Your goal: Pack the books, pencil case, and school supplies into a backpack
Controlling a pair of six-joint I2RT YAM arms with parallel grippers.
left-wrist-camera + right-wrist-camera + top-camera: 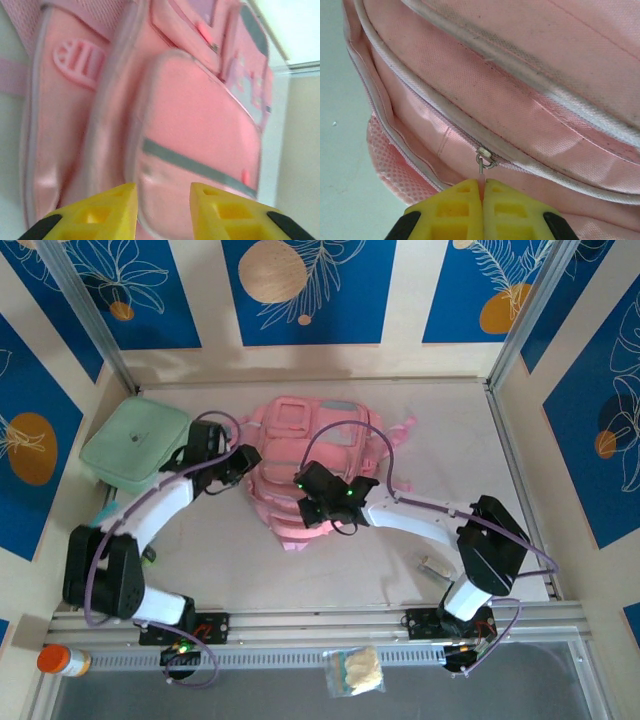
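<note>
Backpack zip pull: a thin metal tab hanging off the slider, low centre of the right wrist view, nipped between two yellow tips.
Right pincer: clenched on the zip pull, tips pressed together with no gap. Holding the tab rather than the fabric suits dragging the slider along its track.
Zip track: curves from the upper left of that view down to the slider, under a pale piped seam. Whether the teeth on either side are parted, I cannot tell.
Left pincer: released, its yellow fingers standing apart at the bottom edge of the left wrist view. The rounded rim of a front pocket sits just beyond the gap. Nothing looks clamped, though the picture is blurred.
Where the backpack lies: flat on the tabletop, upper middle of the top view, front pockets facing up. The left pincer is at its left edge and the right pincer at its lower edge.
Why so placed: my reading is that the left arm is there to steady the bag while the right works the zip.
Mint green pouch: upper left of the top view, beside the left arm, apart from the backpack.
Step judged: opening a compartment so things can go in. Packing looks early.
</note>
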